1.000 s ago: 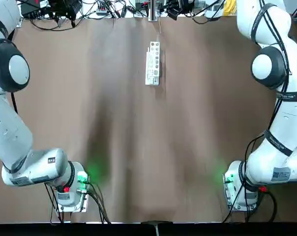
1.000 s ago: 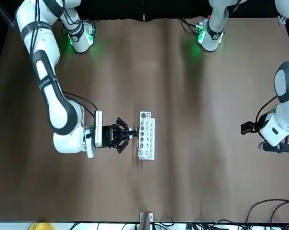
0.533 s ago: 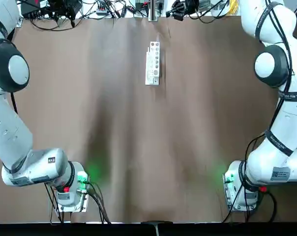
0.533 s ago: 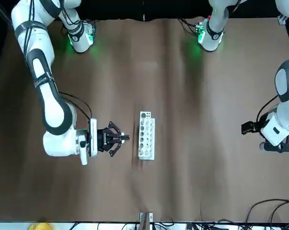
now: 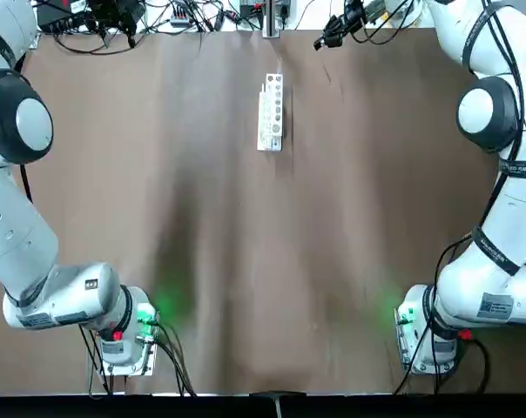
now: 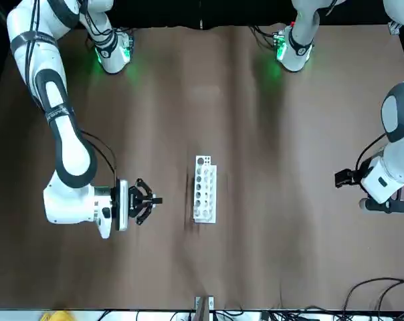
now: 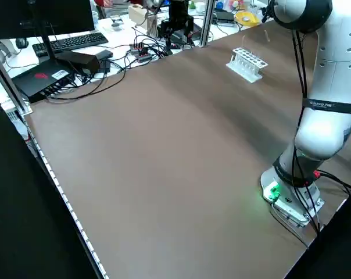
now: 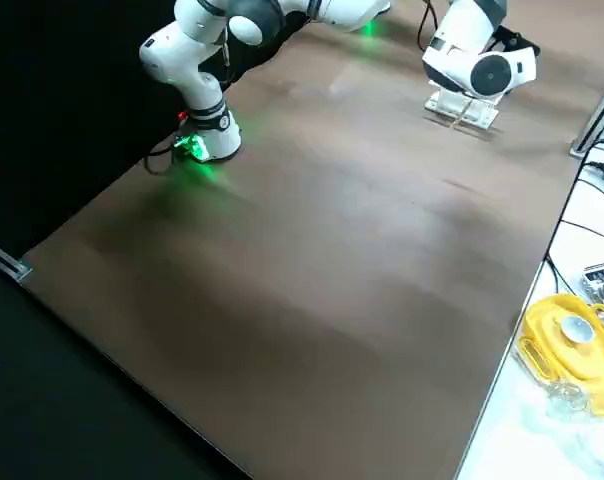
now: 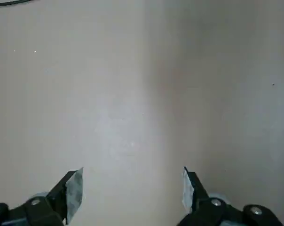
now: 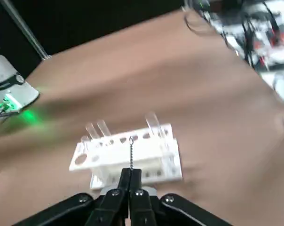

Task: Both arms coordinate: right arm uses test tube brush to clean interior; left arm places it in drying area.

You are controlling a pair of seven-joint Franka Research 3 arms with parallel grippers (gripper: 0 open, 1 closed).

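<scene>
The drying area, a small white rack (image 5: 271, 113) (image 6: 205, 189), stands near the far middle of the brown table, with clear tubes (image 10: 151, 121) upright in some holes. My right gripper (image 6: 155, 200) (image 5: 320, 43) hovers to the rack's right, a short gap away and pointing at it. In the right wrist view its fingers (image 10: 131, 176) are shut on the test tube brush (image 10: 130, 150), a thin wire that sticks out toward the rack (image 10: 128, 155). My left gripper (image 9: 131, 190) (image 6: 342, 178) hangs open over bare table at the far left, nothing between its fingers.
Cables and electronics (image 5: 141, 17) crowd the table's far edge. A keyboard (image 7: 71, 42) and a black box (image 7: 45, 78) sit beyond the far edge, at its left end. A yellow object (image 8: 572, 335) lies on the white bench past the far edge.
My right gripper has drawn back from the rack toward the robot's right, still shut on the brush. The left arm and the rack have stayed put.
</scene>
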